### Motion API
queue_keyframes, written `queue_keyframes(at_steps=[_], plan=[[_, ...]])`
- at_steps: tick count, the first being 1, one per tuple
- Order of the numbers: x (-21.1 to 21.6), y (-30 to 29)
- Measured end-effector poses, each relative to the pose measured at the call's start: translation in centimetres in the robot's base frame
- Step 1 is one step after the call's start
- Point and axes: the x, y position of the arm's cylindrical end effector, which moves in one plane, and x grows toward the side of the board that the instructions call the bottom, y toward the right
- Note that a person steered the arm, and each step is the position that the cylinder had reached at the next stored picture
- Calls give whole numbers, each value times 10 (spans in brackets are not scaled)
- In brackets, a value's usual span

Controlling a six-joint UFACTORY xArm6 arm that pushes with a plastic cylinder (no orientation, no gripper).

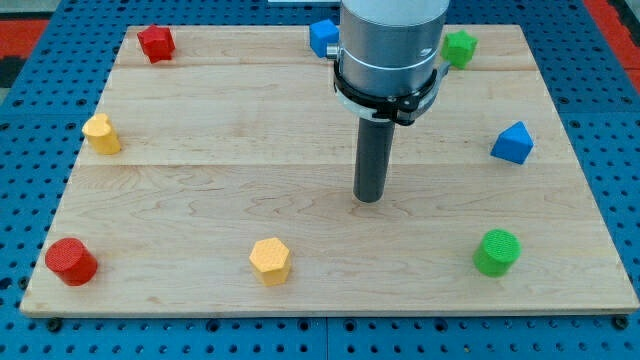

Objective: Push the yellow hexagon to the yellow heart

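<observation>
The yellow hexagon [271, 260] lies near the board's bottom edge, left of centre. The yellow heart [101, 133] lies near the board's left edge, about mid-height. My tip [370, 198] rests on the board near its centre, up and to the right of the yellow hexagon and well apart from it. The heart is far to the left of my tip. No block touches my tip.
A red star-like block [156, 43] sits at the top left and a red cylinder [71, 261] at the bottom left. A blue block [322, 37] and a green block [459, 47] flank the arm at the top. A blue block [512, 143] sits right, a green cylinder [497, 251] bottom right.
</observation>
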Motion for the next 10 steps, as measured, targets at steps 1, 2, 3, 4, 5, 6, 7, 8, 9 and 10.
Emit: queue_keyframes(at_steps=[1,2,3,4,5,6,7,8,9,10], plan=[[0,0],[0,0],[-8,5],[-11,25],[-11,87],[-11,130],[3,115],[64,39],[102,-44],[104,-132]])
